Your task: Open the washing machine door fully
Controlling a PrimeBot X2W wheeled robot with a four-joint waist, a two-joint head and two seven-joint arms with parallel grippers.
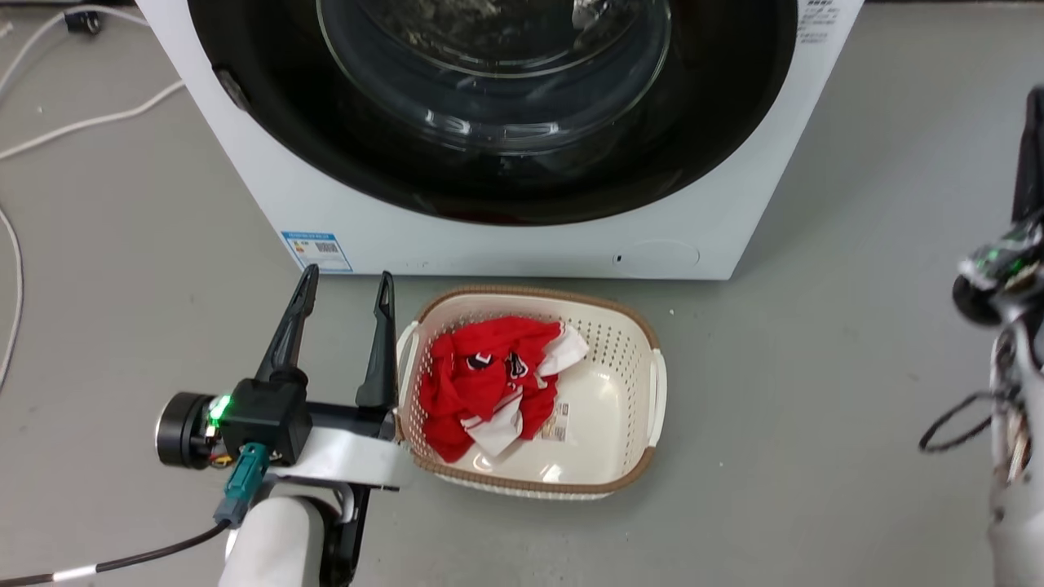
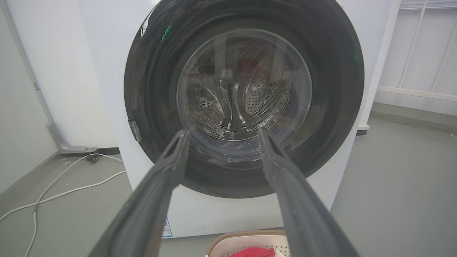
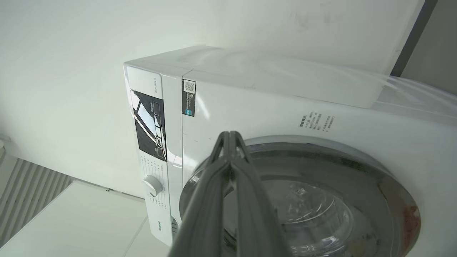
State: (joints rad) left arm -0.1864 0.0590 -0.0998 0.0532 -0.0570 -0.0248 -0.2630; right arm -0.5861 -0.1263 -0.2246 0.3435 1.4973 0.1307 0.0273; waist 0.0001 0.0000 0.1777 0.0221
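Ahead of L tool [image 2: 224,131]: washer door [image 2: 244,82]

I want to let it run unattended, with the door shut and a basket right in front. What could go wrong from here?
1. The open left gripper sits right beside the basket; moving it toward the door could knock the basket.
2. The door is closed and glossy, so the shut right gripper may slip off its rim.
3. White cables lie on the floor at left; the wheels might snag them.
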